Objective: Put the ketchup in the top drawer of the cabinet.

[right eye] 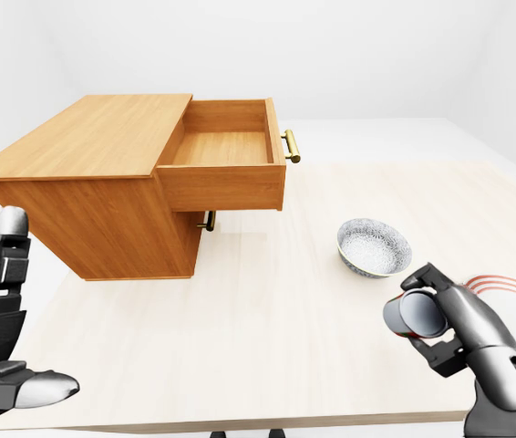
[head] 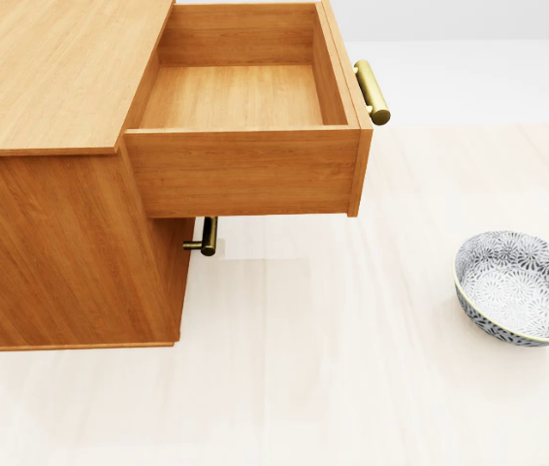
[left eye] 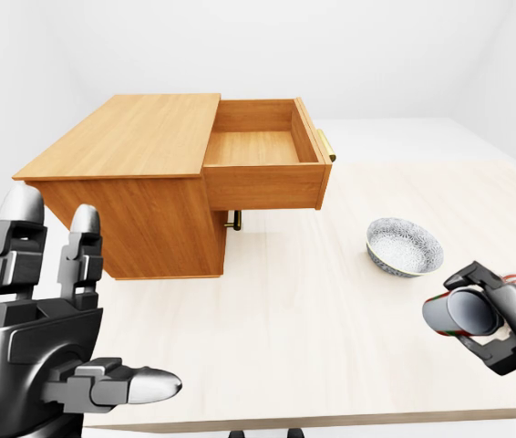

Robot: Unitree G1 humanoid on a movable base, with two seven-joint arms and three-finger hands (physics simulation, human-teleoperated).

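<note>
Ketchup gripped in right hand, drawer open.

Right hand [right eye: 440,324] low at right of the eye views, fingers [right eye: 433,276] wrapped round the ketchup [right eye: 415,313], held lying on its side above the table [right eye: 267,310] with its grey end toward the camera; only a sliver of that bottle visible at bottom right corner of the head view. Left hand [left eye: 44,333] raised at lower left, spread wide, holding nothing. Just up and left of the right hand, a patterned bowl [right eye: 373,246] resting on the table. Farther left, the cabinet [left eye: 139,182] standing on the table, top drawer [head: 245,107] pulled fully out, bare wood inside, brass handle [head: 371,92] on its face. Second handle [head: 207,236] showing under the drawer.
</note>
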